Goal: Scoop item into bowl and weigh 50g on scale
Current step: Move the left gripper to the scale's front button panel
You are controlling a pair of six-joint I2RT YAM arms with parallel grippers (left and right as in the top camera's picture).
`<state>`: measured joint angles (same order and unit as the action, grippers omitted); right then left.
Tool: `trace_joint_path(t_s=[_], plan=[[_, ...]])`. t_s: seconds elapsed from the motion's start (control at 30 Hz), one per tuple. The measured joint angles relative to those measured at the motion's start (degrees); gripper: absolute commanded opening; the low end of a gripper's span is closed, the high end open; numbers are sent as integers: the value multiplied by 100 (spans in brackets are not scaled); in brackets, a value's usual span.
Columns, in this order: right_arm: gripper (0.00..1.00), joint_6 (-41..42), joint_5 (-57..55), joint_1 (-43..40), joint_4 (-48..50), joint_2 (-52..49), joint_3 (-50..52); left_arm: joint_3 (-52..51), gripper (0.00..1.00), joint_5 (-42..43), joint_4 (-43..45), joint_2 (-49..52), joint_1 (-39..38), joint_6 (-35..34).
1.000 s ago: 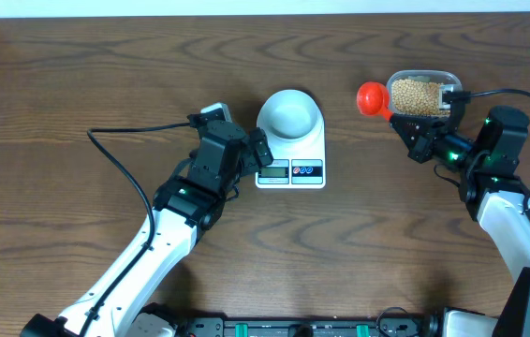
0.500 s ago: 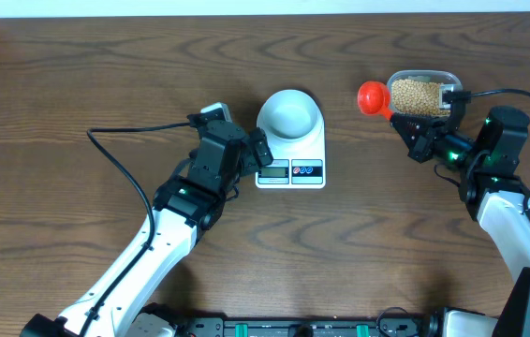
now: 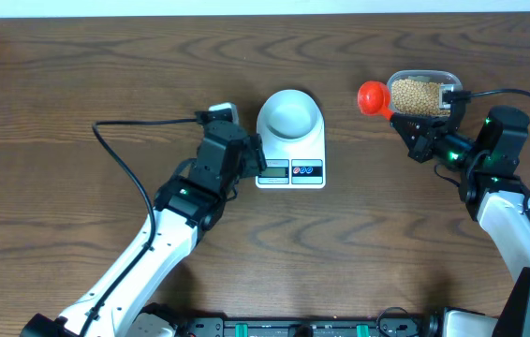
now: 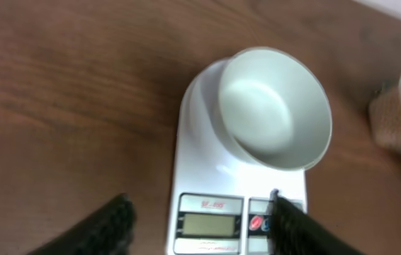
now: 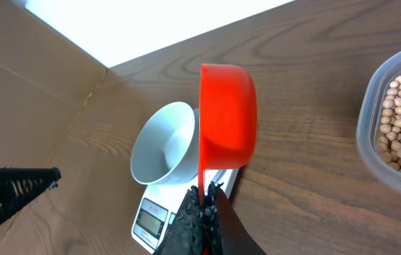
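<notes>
At table centre, a small round pale blue-white bowl (image 3: 289, 112) sits on the rounded top of a flat white digital kitchen scale (image 3: 317, 148). The bowl is empty. The scale's grey display and three round buttons face the robot; the reading is too blurred to make out.

Far right, a clear rectangular plastic tub with rounded corners (image 3: 422, 75) holds the small round tan-yellow beans (image 3: 415, 96), many loose grains filling most of its floor. None lie in the bowl.

Between bowl and tub, just beside the tub's left end, is a red plastic scoop (image 3: 372, 96). The right gripper (image 5: 204, 212) has its jaws pinched tight on the scoop's thin handle, with the cup turned on edge. Whether the cup holds anything cannot be told.

The left gripper (image 4: 199, 200) hangs well above the near end of the scale, jaws partly spread and holding nothing. One fingertip is over the buttons, the other off the scale's left edge. There is no contact with the buttons.

A black cable (image 3: 115, 140) loops over the brown wooden table (image 3: 78, 75) beside the left arm, well apart from the scale.
</notes>
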<state>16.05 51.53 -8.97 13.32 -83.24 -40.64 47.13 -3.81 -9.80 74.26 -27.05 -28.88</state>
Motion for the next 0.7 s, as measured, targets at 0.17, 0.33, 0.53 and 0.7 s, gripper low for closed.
trace_joint_path(t_s=[0.17,0.33,0.53,0.7], plan=[[1,0,-13,0,0,0,0,0,28,28,17,0,-186,61],[1,0,-15,0,0,0,0,0,11,48,157,0,-343,81],[1,0,-15,0,0,0,0,2,7,50,361,0,-400,83],[1,-2,-15,0,0,0,0,31,7,50,358,0,-531,223]])
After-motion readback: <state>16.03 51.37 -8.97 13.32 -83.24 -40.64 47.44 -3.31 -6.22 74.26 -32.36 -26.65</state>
